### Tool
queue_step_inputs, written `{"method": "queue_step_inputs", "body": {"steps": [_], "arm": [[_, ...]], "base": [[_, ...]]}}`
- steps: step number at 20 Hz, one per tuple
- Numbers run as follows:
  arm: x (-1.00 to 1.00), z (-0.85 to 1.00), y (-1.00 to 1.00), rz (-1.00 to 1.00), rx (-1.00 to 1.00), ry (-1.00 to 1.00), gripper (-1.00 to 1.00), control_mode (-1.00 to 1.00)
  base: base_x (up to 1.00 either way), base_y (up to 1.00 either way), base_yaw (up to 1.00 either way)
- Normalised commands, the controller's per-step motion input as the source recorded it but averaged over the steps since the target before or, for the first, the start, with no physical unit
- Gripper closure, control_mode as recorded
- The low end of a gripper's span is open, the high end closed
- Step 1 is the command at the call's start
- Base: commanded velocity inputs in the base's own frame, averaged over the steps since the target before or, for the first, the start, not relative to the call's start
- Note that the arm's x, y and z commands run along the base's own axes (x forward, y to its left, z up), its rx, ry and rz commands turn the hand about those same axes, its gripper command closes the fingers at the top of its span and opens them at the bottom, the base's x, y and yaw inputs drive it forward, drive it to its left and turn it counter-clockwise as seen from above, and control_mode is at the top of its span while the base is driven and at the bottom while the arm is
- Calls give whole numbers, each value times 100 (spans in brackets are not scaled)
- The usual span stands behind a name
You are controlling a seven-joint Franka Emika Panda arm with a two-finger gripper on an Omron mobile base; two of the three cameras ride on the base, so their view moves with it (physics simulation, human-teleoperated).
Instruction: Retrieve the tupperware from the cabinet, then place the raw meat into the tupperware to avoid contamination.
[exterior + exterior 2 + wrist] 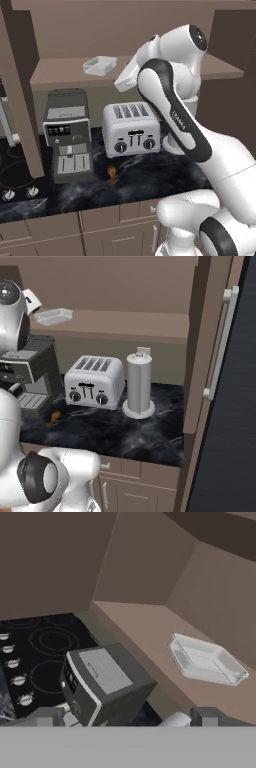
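The cabinet stands open, and the white shallow tupperware lies on its inner shelf. In the right base view the tupperware sits at the shelf's left end. My gripper hovers just right of it, at shelf height and apart from it. In the hand view my gripper is open, its fingertips wide apart with nothing between them, and the tupperware lies ahead to the right. The raw meat, a small orange-brown piece, lies on the dark counter in front of the toaster.
A coffee machine stands under the shelf, left of the toaster. A grey paper-towel cylinder stands right of the toaster. A black stovetop lies far left. Open cabinet doors flank the shelf on both sides.
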Motion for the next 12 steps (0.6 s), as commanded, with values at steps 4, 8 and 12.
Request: {"method": "queue_step_inputs", "body": {"steps": [4,8,12], "arm": [[34,0,7,-3,0,1,-100,-100],[37,-2,7,-2,0,5,-100,-100],[37,-2,5,-1,0,6,-100,-100]], "base": [[0,0,0],[0,0,0],[0,0,0]]}}
